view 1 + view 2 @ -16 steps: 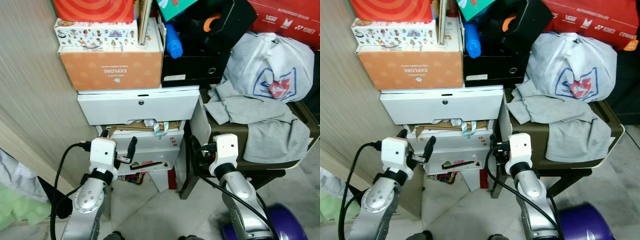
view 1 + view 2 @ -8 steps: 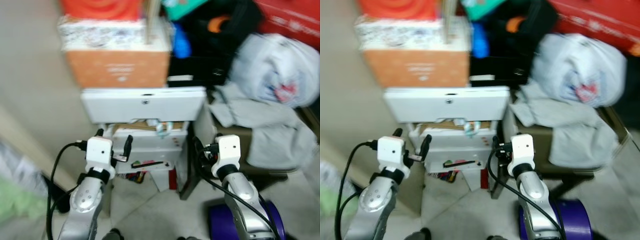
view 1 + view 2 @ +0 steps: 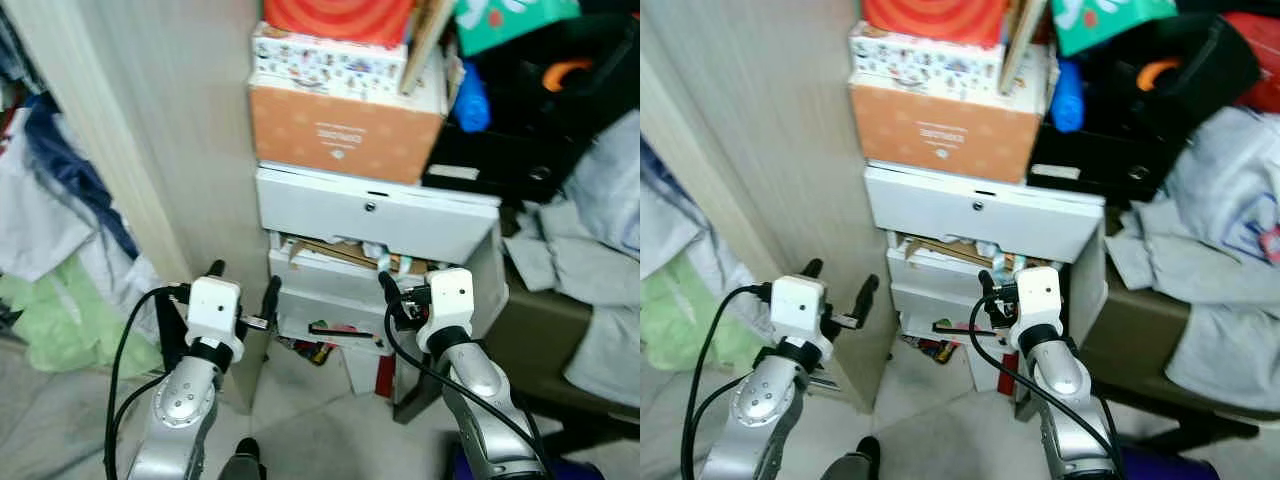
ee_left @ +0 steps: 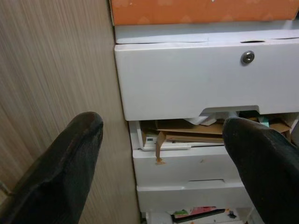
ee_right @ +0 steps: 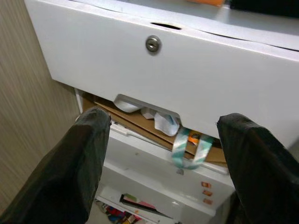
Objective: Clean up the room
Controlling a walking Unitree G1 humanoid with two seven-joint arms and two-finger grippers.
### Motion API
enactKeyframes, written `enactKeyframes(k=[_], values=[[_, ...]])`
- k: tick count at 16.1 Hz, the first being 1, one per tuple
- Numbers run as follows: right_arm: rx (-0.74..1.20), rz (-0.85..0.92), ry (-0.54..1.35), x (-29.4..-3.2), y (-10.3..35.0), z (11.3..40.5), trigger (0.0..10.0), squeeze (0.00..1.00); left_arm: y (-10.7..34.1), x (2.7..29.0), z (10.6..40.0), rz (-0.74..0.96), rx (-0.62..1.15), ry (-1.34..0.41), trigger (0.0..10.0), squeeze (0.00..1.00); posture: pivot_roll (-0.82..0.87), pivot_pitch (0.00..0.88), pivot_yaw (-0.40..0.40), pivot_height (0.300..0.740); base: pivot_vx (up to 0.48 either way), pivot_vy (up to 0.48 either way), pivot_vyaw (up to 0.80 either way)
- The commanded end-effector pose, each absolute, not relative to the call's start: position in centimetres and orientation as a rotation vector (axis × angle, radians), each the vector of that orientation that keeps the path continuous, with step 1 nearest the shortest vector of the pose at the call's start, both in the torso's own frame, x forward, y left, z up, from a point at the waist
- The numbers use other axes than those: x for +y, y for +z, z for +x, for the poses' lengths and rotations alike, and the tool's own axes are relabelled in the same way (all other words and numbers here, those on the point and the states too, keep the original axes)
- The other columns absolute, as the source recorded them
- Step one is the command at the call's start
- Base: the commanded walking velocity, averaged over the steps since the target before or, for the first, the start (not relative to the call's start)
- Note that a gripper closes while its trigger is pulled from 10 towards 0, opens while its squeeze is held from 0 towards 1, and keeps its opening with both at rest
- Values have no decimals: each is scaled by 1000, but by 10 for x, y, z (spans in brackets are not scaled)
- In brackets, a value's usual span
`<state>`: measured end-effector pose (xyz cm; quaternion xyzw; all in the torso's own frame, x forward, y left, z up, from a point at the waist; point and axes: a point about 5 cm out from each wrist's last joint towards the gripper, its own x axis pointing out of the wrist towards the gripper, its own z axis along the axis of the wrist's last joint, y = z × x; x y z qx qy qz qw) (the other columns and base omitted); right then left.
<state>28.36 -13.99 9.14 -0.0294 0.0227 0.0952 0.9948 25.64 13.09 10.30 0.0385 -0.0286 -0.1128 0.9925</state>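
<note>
- Left gripper (image 3: 243, 292) is spread wide and empty, held up in front of the drawers (image 3: 376, 212), near the wood panel (image 3: 170, 130).
- Right gripper (image 3: 392, 290) is parted too w/ nothing in it, pointing at the same stack, just under the top drawer's lock (image 5: 153, 44).
- Step, imo: scouting/approach. Nothing picked up yet, robot is squared up to the mess and choosing a target.
- Stuff to tidy: cardboard (image 4: 196, 130) and a ribbon (image 5: 187, 147) poking out under the top drawer, clothes (image 3: 55, 220) heaped on the floor to the left, grey clothes (image 3: 1230, 270) on the low table at right.
- Next move prob needs one gripper to go in under the drawer front and pinch the loose bits, or a turn left for the floor pile.
- Room: tight. Panel hugs the left arm, table edge (image 3: 1110, 330) sits beside the right arm, and boxes (image 3: 345, 130) are stacked overhead, so bump risk. Open floor is behind/left.
</note>
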Motion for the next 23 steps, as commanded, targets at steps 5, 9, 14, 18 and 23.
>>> enactKeyframes(k=[5,9,14,18,23], values=[[48,-65,180,-144,90,283,10000,0,103,150,250,101,-46,-137,10000,0,-27,135,-57,740,0,0,800],[35,-59,179,-149,97,278,10000,0,101,164,240,116,-18,-85,10000,0,-23,136,-55,740,0,0,395],[58,-68,169,-153,93,274,10000,0,99,168,235,120,5,-77,10000,0,-23,142,-56,740,0,0,800],[54,-64,171,-152,95,275,10000,0,100,166,232,110,7,-84,10000,0,-24,141,-56,740,0,0,594],[63,-67,166,-157,93,271,10000,0,97,172,225,116,26,-40,10000,0,-25,142,-55,740,0,0,191]])
